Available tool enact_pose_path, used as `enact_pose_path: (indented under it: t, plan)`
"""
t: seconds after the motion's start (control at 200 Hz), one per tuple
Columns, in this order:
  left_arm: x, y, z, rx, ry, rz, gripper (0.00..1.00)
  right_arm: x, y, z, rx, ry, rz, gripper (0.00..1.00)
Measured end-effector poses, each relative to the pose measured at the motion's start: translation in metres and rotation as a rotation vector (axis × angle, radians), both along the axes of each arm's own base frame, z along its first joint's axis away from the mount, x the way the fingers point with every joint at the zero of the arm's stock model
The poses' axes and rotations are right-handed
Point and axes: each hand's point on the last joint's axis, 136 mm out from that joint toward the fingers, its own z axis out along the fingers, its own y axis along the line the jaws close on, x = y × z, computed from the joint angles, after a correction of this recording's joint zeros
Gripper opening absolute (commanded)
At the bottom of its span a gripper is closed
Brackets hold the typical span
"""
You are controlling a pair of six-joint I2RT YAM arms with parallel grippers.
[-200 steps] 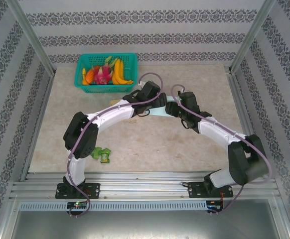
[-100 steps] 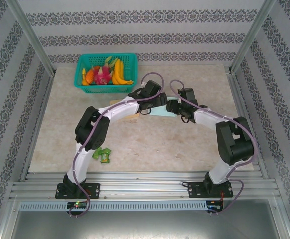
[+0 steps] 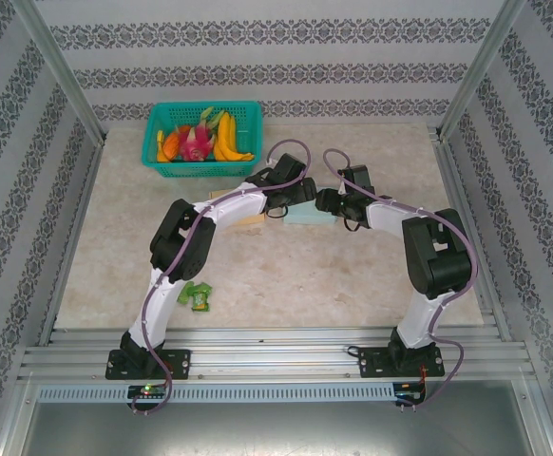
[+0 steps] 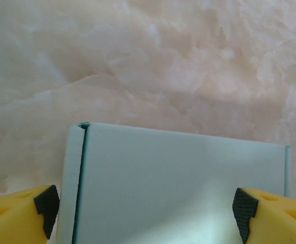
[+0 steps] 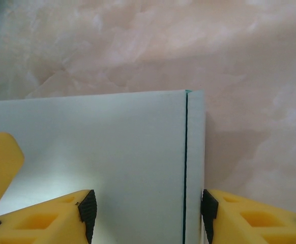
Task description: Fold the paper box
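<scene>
Left jaws and right jaws hold the pale green box between them. Top view: pale green box [image 3: 305, 216] lies flat mid-bench [image 3: 257, 275]. Left wrist: smooth rectangular card panel, dark crease at left edge. Right wrist: crease at right edge; mottled pinkish bench.

The box [image 3: 307, 215] is pale mint paper, lying flat near the middle of the table [image 3: 286, 275]. Its top face is smooth, with a dark teal seam setting off a narrow strip along one edge.
</scene>
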Motion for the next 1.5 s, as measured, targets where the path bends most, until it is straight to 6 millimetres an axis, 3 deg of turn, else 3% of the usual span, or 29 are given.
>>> enact_pose_path:
  t: [0.22,0.35,0.455,0.56,0.674,0.769,1.029,1.109,1.304,1.504]
  plan:
    - [-0.004,0.004,0.001,-0.002,0.005,0.004,0.92,0.002,0.001,0.003,0.003,-0.012,0.000,0.60]
    - [-0.021,0.017,0.003,0.023,0.021,0.008,0.94,0.004,0.000,0.025,0.013,-0.079,-0.007,0.60]
    - [-0.035,0.032,0.020,0.038,0.001,0.016,0.96,0.001,-0.005,0.054,0.018,-0.157,-0.023,0.61]
    - [-0.051,0.047,0.053,0.027,-0.054,0.013,0.97,-0.010,-0.011,0.079,0.013,-0.222,-0.043,0.61]
    - [-0.075,0.066,0.092,-0.014,-0.143,0.003,0.99,-0.033,-0.008,0.096,0.005,-0.273,-0.038,0.61]
    - [-0.102,0.084,0.110,-0.045,-0.199,-0.003,1.00,-0.062,0.002,0.108,0.003,-0.313,-0.007,0.61]
    - [-0.179,0.152,0.126,-0.055,-0.306,0.048,1.00,-0.132,0.026,0.139,0.051,-0.442,0.099,0.62]
    - [-0.198,0.175,0.135,-0.063,-0.353,0.085,1.00,-0.147,0.028,0.145,0.075,-0.467,0.118,0.67]
    - [-0.244,0.227,0.142,-0.095,-0.432,0.183,1.00,-0.167,0.021,0.145,0.102,-0.480,0.117,0.70]
    - [-0.277,0.261,0.134,-0.129,-0.449,0.255,1.00,-0.181,0.015,0.146,0.130,-0.484,0.106,0.71]
